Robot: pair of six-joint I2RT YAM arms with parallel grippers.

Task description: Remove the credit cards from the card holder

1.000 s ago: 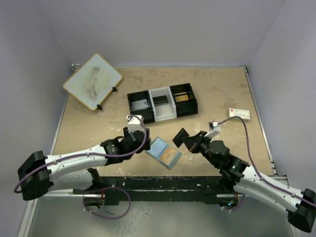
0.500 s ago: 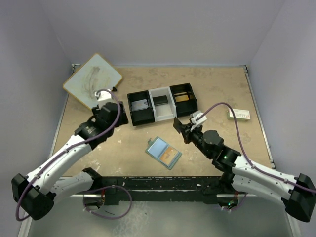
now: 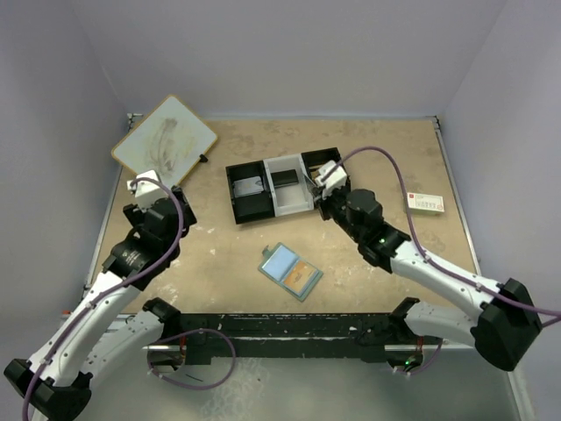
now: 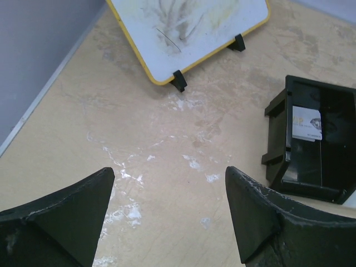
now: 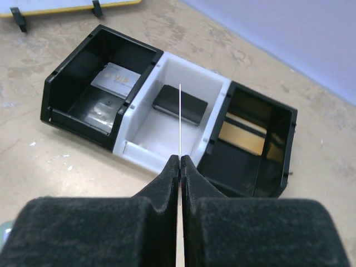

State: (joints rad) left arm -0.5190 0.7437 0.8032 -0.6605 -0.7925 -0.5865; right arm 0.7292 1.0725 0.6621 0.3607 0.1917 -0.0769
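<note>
The card holder point(image 3: 291, 271) lies open on the table near the front, with a pale-blue panel and an orange-gold credit card showing in it. My right gripper point(image 5: 181, 158) is shut on a thin card point(image 5: 180, 111) seen edge-on, held upright by the right black compartment of the tray point(image 5: 139, 105). In the top view the right gripper point(image 3: 319, 190) hovers at the tray's front right. My left gripper point(image 4: 168, 172) stands wide open over bare table, far left of the holder, with nothing between its fingers.
The black-and-white tray point(image 3: 230, 189) holds a silver card point(image 5: 114, 78) on the left, a dark flat thing point(image 5: 179, 104) in the middle and a gold card point(image 5: 242, 137) on the right. A whiteboard point(image 3: 165, 145) stands at the back left; a white box point(image 3: 425, 203) lies at the right.
The left arm swung away from the holder to the left and its jaws opened fully. The right gripper carried its card from beside the holder up to the tray.
</note>
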